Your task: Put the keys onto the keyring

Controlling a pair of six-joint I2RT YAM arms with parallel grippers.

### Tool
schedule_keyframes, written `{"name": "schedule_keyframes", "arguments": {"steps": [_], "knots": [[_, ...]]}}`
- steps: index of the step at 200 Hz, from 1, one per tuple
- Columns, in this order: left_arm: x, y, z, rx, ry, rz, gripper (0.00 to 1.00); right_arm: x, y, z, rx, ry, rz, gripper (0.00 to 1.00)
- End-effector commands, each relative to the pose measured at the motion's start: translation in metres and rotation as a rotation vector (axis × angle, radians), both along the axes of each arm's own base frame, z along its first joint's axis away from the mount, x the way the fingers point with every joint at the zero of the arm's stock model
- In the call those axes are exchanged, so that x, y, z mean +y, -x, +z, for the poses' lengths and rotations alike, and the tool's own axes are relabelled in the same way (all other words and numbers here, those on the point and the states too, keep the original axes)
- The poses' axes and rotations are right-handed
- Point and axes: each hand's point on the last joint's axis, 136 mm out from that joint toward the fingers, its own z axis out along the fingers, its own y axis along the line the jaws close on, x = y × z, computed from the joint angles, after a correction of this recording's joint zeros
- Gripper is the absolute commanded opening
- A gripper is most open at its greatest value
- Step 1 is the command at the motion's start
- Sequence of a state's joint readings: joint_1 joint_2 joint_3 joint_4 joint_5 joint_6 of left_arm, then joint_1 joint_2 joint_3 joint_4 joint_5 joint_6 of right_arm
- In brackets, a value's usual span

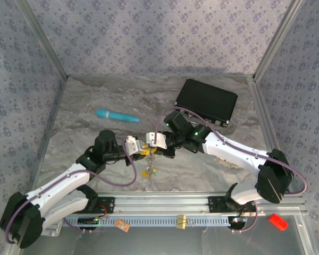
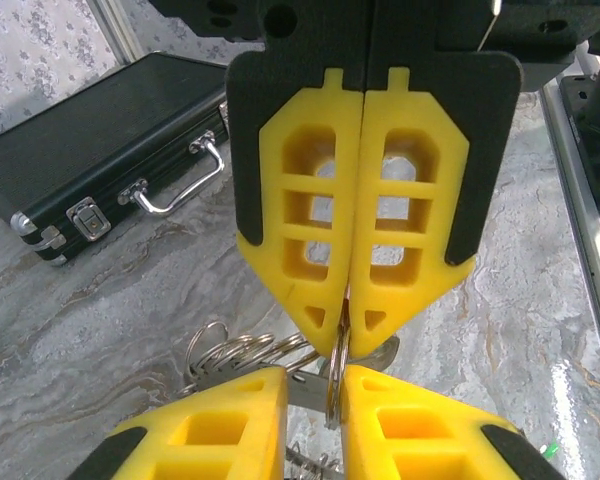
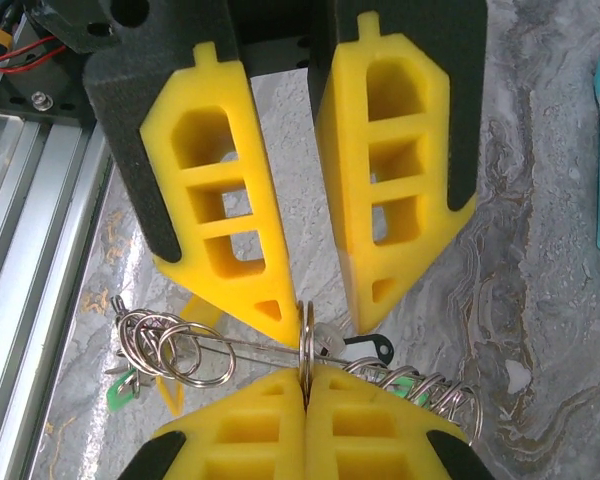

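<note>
My two grippers meet tip to tip above the middle of the table. The keyring [image 3: 303, 335], a silvery split ring seen edge-on, is pinched in my right gripper [image 3: 305, 385], which is shut on it. In the left wrist view the keyring [image 2: 335, 385] stands in the gap of my left gripper [image 2: 315, 385], against its right-hand finger; that gripper is open by a narrow gap. A wire carries a bunch of small rings [image 3: 170, 345]. The keys [image 1: 148, 171] dangle below the grippers; a green head [image 3: 123, 393] shows.
A black case [image 1: 206, 101] lies at the back right, its handle facing me. A teal pen-like stick [image 1: 117, 115] lies at the back left. The aluminium rail [image 1: 202, 204] runs along the near edge, with a small red tag [image 1: 278, 221] beyond it.
</note>
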State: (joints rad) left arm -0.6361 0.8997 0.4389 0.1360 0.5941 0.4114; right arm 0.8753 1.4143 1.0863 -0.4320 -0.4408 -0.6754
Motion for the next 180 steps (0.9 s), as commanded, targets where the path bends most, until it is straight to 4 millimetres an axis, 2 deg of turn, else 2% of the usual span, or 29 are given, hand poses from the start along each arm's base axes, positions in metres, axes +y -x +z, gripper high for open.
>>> {"name": "schedule_keyframes", "arguments": {"steps": [1,23,46,68,88,113,180], "knots": [[-0.006,0.002,0.017,-0.039,0.029,-0.040,0.17,0.007,0.001,0.013,-0.036,-0.003,0.031,0.00],[-0.007,0.003,0.018,-0.038,0.031,-0.047,0.13,0.008,0.002,0.012,-0.041,0.009,0.034,0.00],[-0.007,0.004,0.019,-0.042,0.038,-0.055,0.04,0.005,-0.001,0.023,-0.018,-0.056,0.001,0.00],[-0.008,0.005,0.022,-0.044,0.064,-0.055,0.00,-0.003,-0.002,0.032,0.018,-0.149,-0.043,0.20],[-0.009,0.006,0.025,-0.046,0.117,-0.051,0.00,-0.008,-0.001,0.032,0.063,-0.216,-0.066,0.27],[-0.010,0.006,0.026,-0.050,0.154,-0.045,0.00,-0.012,-0.001,0.022,0.097,-0.243,-0.088,0.29],[-0.010,0.007,0.021,-0.039,0.145,-0.052,0.00,-0.007,-0.010,0.014,0.104,-0.232,-0.120,0.29]]}}
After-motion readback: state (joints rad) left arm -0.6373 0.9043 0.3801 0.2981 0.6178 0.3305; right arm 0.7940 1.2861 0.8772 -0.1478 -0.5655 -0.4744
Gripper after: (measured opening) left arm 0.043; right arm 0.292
